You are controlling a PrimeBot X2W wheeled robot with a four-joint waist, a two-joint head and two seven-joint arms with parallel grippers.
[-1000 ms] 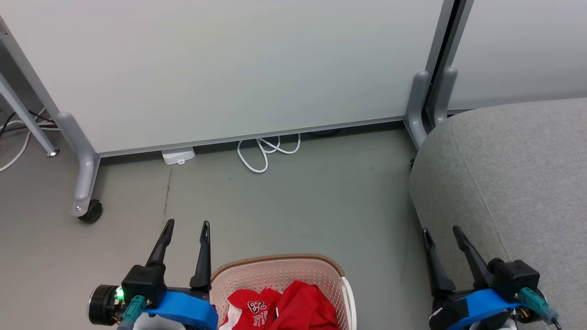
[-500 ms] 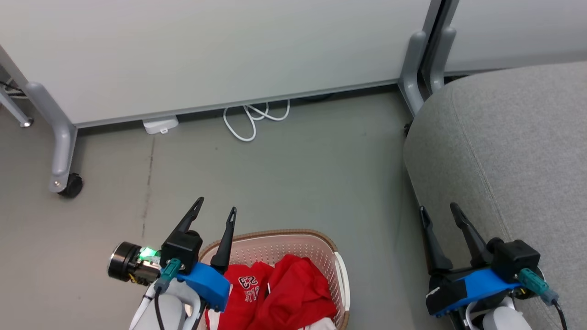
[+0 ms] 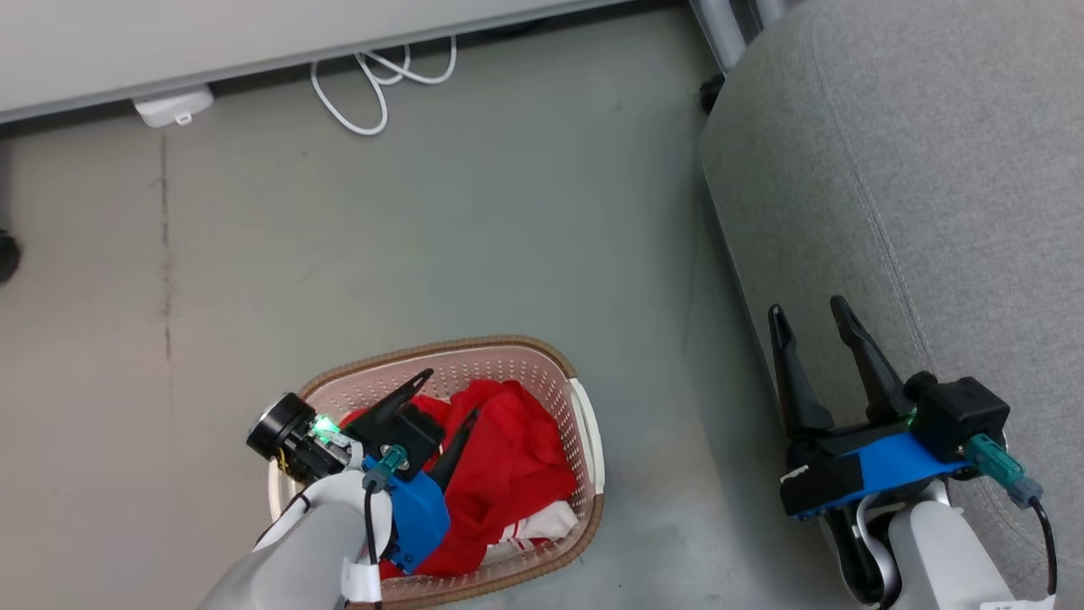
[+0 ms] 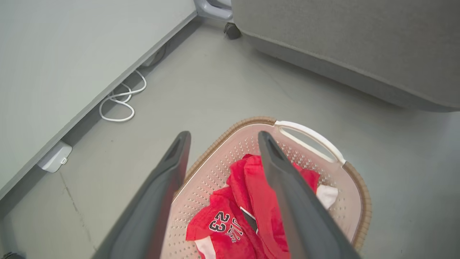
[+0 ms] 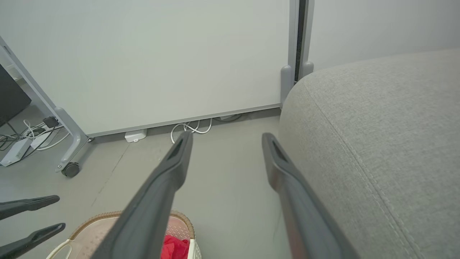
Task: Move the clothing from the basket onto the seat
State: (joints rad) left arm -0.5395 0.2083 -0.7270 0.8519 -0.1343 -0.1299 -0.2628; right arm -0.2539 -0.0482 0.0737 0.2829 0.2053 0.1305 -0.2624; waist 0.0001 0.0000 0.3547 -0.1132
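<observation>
In the head view you count one cream-white perforated plastic basket (image 3: 586,428) with a brown woven-look rim on the grey floor (image 3: 440,220). One crumpled heap of red jersey clothing (image 3: 521,462) lies inside it, and one large grey fabric seat (image 3: 915,169) stands to its right. Your left arm (image 3: 313,542) bends down over the basket, its jaws parted and empty above the clothing. Your right arm (image 3: 940,542) points its jaws up beside the seat edge, parted and empty.

In the left wrist view the clothing shows a dark, white-outlined 23 and white lining.

In the right wrist view the wide-open jaws frame floor.
</observation>
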